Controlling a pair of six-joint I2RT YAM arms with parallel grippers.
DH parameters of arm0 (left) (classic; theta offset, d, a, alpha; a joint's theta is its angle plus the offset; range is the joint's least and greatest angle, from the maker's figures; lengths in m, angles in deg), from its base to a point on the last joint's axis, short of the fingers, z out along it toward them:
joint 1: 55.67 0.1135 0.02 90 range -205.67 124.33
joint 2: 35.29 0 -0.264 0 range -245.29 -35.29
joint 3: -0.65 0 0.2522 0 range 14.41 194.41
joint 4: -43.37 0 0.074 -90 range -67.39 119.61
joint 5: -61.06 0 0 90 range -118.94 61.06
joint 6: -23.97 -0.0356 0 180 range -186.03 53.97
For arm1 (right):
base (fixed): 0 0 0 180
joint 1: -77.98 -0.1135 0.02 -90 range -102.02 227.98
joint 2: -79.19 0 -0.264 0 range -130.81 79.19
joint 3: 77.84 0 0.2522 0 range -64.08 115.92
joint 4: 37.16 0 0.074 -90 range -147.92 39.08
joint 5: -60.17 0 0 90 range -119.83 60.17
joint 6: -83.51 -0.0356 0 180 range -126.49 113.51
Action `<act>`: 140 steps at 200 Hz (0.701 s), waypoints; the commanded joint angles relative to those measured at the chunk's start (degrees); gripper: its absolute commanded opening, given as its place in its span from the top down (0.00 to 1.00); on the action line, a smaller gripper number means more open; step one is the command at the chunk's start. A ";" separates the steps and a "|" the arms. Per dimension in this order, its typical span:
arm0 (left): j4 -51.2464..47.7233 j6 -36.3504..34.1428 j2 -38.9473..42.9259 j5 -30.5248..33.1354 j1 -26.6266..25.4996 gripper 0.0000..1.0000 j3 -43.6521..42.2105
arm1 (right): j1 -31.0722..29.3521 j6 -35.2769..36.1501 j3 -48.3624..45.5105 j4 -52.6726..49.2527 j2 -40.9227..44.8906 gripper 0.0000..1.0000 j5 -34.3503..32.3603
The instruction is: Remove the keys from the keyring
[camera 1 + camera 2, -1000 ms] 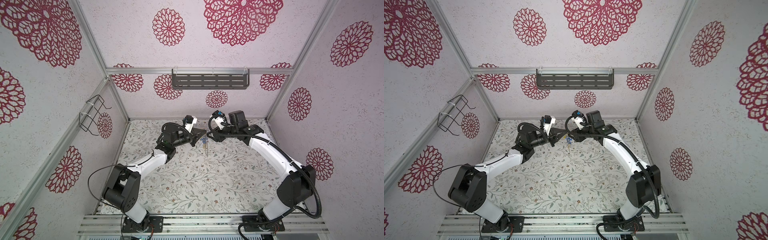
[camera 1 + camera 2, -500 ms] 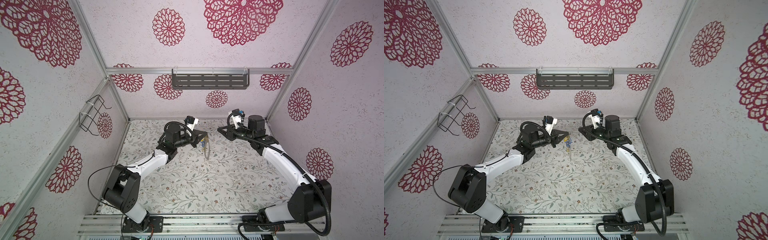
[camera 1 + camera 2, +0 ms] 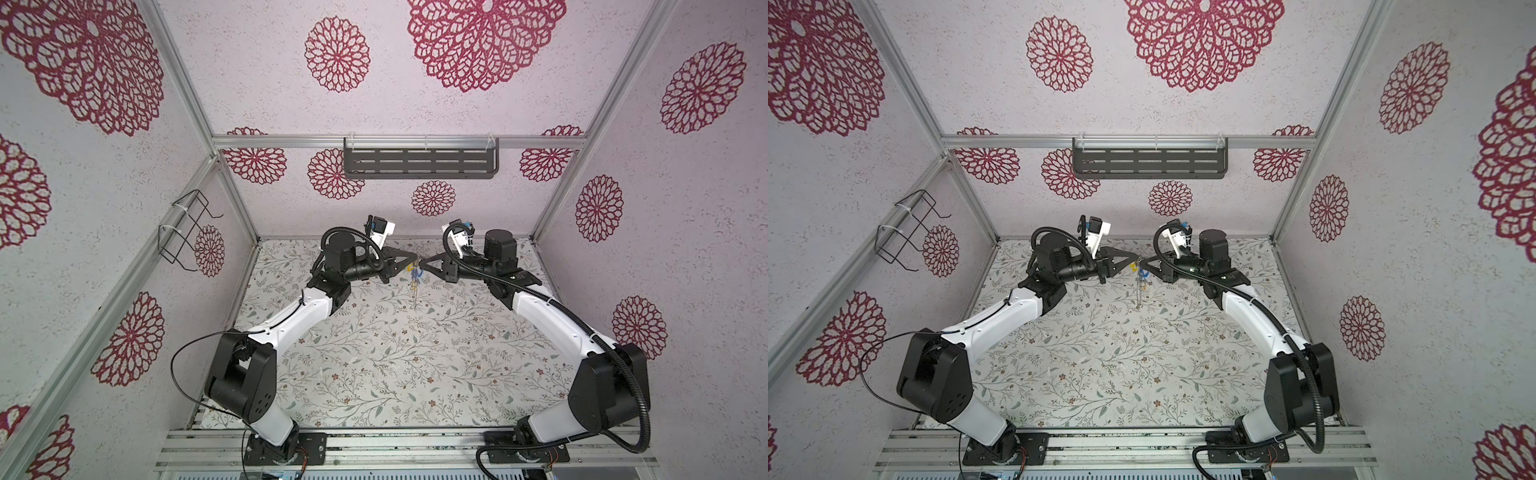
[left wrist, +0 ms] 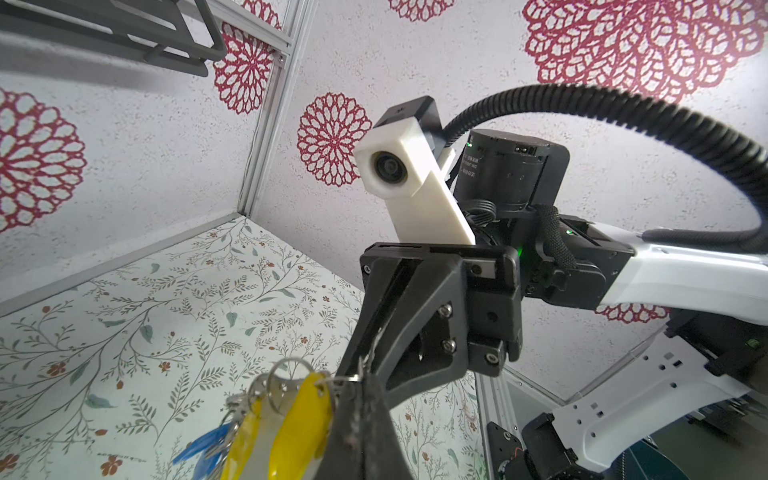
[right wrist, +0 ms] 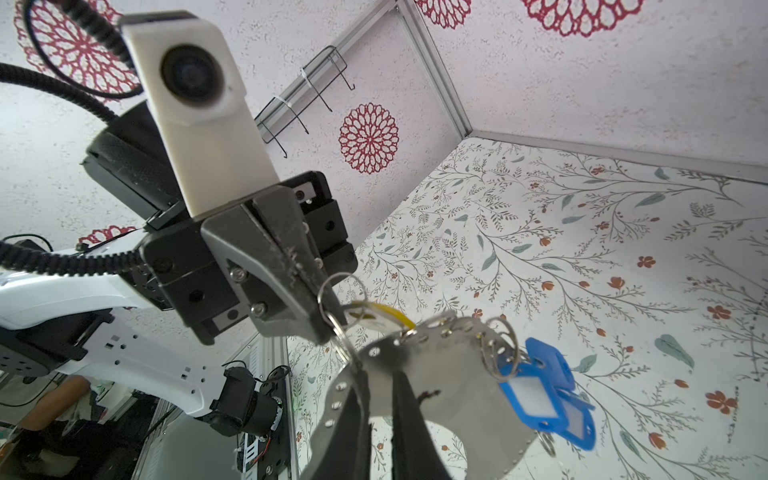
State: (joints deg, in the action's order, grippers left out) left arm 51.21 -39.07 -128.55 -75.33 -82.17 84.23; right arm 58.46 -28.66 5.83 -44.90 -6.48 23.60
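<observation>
The keyring (image 5: 444,365), a flat grey band with small holes along its rim, hangs above the table between both grippers and shows edge-on in both top views (image 3: 415,293) (image 3: 1139,291). Yellow keys (image 4: 301,428) and blue keys (image 5: 540,395) dangle from it on thin metal loops. My left gripper (image 4: 360,384) (image 3: 412,264) is shut on the wire loop of a yellow key (image 5: 382,316). My right gripper (image 5: 380,374) (image 3: 420,262) faces it tip to tip. Its jaws stand a narrow gap apart in front of the keyring's band. Whether they pinch anything is hidden.
Below lies the floral table (image 3: 395,353). A dark slotted shelf (image 3: 419,164) hangs on the back wall and a wire rack (image 3: 187,232) on the left wall. Both arms reach in from the front rail.
The right gripper drew back to the right, then came in again to the keyring, its jaws narrowing all the while. The left gripper kept its hold and barely moved.
</observation>
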 commanded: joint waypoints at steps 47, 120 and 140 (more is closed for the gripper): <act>1.33 2.50 -0.97 -3.73 0.79 1.00 0.53 | 1.34 -0.85 1.20 4.55 2.16 0.91 3.36; 0.44 3.90 -1.14 -4.18 1.05 1.00 0.67 | 1.71 -16.35 -2.81 23.89 0.01 0.88 8.00; 0.20 3.90 -0.97 -4.16 1.09 1.00 0.67 | 1.05 -17.17 -3.03 25.07 -0.72 0.88 8.40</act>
State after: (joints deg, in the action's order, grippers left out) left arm 50.91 -35.46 -129.36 -78.39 -81.47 84.21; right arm 60.18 -41.40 2.68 -27.59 -6.81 29.28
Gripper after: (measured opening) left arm 0.044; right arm 0.117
